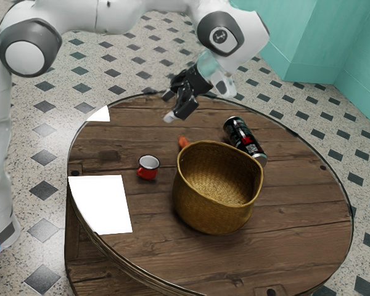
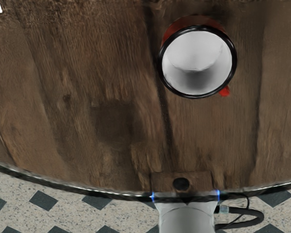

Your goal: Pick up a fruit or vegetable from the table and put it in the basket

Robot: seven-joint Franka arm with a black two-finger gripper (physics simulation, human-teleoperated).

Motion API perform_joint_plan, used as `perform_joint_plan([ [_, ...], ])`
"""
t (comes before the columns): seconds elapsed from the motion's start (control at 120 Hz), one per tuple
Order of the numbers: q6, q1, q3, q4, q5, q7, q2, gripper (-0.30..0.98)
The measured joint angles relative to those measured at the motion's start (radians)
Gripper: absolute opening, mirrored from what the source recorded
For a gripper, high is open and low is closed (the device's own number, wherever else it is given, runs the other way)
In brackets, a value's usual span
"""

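My gripper (image 1: 168,106) is open above the table's far part in the exterior view, tilted, with nothing seen between its fingers. A small orange piece, perhaps a carrot (image 1: 183,142), lies on the table below it; the basket's rim stands in front, and how much is hidden I cannot tell. The woven tan basket (image 1: 213,213) stands upright and open-topped near the table's middle.
A red mug (image 1: 147,168) with a white inside stands left of the basket in the exterior view; the wrist view has the mug (image 2: 197,63) from above. A dark can (image 1: 244,137) lies behind the basket. The round wooden table (image 1: 283,246) has a metal edge.
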Motion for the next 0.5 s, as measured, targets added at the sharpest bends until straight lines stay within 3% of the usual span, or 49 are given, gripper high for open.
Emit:
perform_joint_plan([
  [0.092,0.227,-0.005,0.003,-0.029,0.015,0.028,0.001,0.69],
  [0.183,0.353,0.004,0.007,-0.035,0.012,-0.042,0.0,0.69],
  [0.3,0.41,0.016,0.014,-0.035,-0.039,-0.276,-0.005,0.69],
  [0.5,0.452,-0.04,0.037,-0.043,-0.069,-0.721,0.012,0.69],
])
